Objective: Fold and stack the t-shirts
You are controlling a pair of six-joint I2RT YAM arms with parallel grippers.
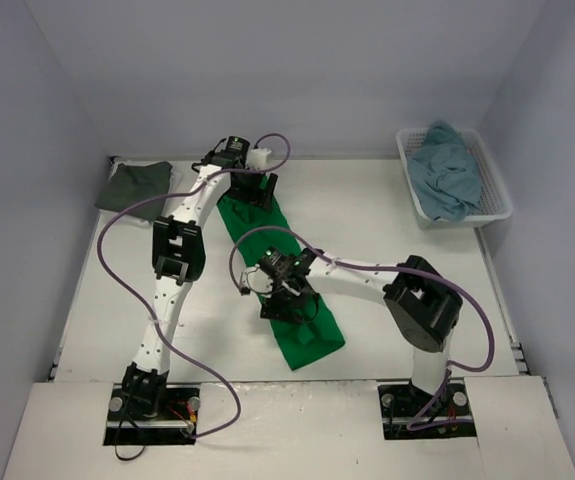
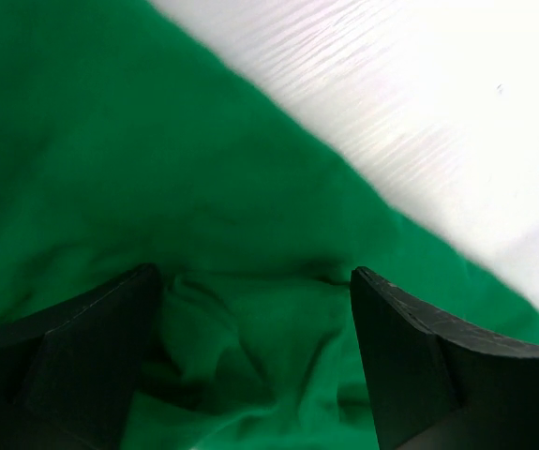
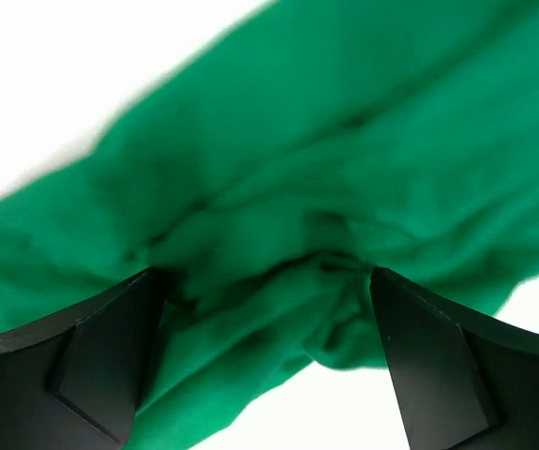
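while the right gripper [image 3: 267,277] gapes, the green t-shirt [image 3: 344,141] lies beneath (bunched).

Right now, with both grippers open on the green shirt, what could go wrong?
Cloth bunches up between the open jaws of the left gripper and the right gripper; lifting either could drag a fold of the green shirt and undo the strip. A blind re-grasp might pinch only the top layer.
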